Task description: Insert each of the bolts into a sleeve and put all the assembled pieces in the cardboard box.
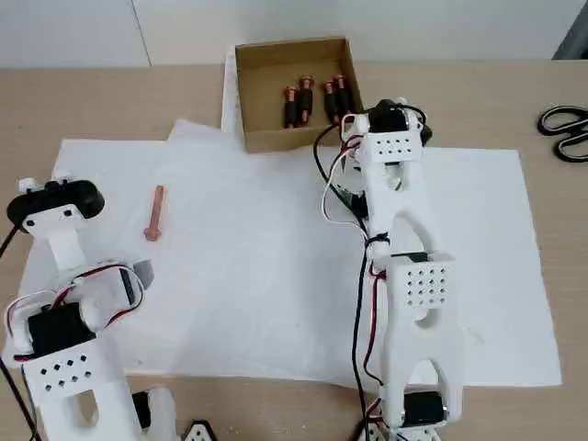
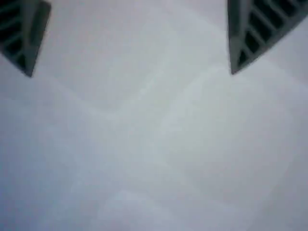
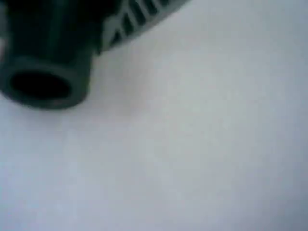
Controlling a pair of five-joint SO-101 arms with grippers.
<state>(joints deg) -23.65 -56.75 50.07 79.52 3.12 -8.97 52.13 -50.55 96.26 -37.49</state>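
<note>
- Wooden table (image 1: 92, 101) carries a creased white paper (image 1: 276, 276) that covers most of it.
- Left gripper (image 2: 130, 72) hangs over the paper's left edge. Its two ribbed fingers (image 2: 24, 38) are spread wide with nothing between them, and only their tips show. Under it the paper is a blur of folds. From above its black motor hides the fingers.
- One copper bolt (image 1: 155, 213) lies bare on the paper near the left edge, just right of that gripper, head towards the near edge.
- Cardboard box (image 1: 285, 140) sits at the paper's far edge, about midway along. Four assembled pieces (image 1: 306, 99) lie inside, in two pairs. The right pair is partly hidden behind the right arm's wrist.
- Right gripper (image 3: 96, 38) is by the box's near right corner. It pinches a black sleeve (image 3: 45, 72) above the paper, open end towards the wrist camera. Only one finger (image 3: 139, 19) shows, cut off and blurred.
- Scissors (image 1: 565, 129) lie on bare table at the right edge, partly cut off.
</note>
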